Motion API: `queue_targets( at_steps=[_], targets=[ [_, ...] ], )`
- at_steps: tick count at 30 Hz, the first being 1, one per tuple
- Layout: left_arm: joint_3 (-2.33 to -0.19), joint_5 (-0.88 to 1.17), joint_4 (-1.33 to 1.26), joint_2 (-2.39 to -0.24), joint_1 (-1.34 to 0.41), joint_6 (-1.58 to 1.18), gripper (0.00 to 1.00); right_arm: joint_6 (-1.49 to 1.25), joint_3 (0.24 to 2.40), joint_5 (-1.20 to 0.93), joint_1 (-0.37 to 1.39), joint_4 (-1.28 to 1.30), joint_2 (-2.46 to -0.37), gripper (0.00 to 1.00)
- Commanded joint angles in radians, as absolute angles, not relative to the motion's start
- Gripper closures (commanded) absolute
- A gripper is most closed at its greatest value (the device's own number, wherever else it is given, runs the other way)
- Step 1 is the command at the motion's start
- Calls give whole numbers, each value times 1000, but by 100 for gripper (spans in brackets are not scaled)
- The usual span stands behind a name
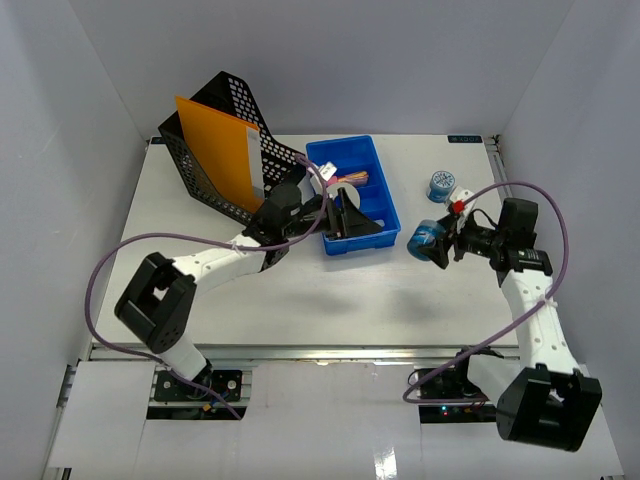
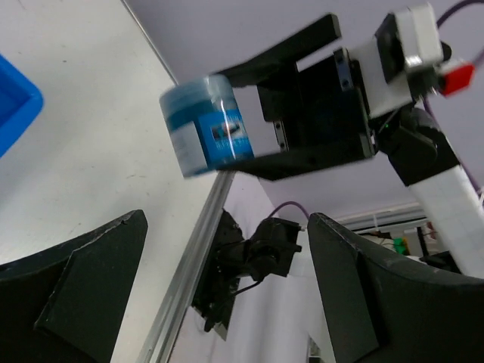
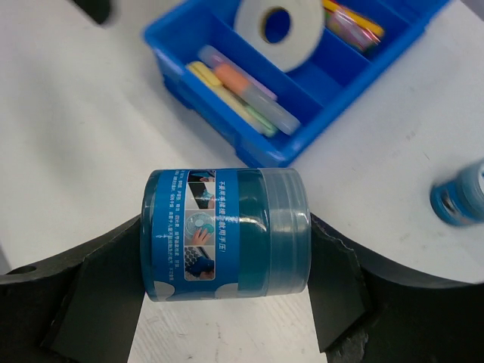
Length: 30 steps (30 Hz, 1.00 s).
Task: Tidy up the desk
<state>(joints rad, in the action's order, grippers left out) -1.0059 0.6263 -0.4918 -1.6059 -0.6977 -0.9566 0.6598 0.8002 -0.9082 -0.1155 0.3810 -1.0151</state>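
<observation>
The white desk carries a blue compartment tray and a black mesh file holder. My right gripper is shut on a blue gel jar, held on its side well above the desk, right of the tray. In the right wrist view the jar sits between both fingers. My left gripper hangs over the tray's front end, open and empty. In the left wrist view its jaws stand wide apart, facing the held jar.
A second blue jar stands on the desk behind my right gripper, also seen in the right wrist view. The tray holds a white tape roll and pastel sticks. An orange folder stands in the file holder.
</observation>
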Motion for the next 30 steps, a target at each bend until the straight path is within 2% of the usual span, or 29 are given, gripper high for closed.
queue_targets(
  at_steps=[1,13,24,28,30],
  targets=[
    [-1115,716,-587,-1696,-736,-1087,2,758,774,-1137,-53,437,-890,92],
    [-1231,739,-581,-1845,-816,-1127,2,630,726,-1106,79,277,-800,92],
    [-1214,778,-521,-1832,-845,-1133,6,553,672,-1036,81,99,-778,92],
    [-1210,782,-503,-1824,-847,-1124,12,543,663,-1024,81,79,-781,92],
    [-1217,788,-502,-1827,-845,-1131,19,543,658,-1000,82,66,-783,92]
  ],
)
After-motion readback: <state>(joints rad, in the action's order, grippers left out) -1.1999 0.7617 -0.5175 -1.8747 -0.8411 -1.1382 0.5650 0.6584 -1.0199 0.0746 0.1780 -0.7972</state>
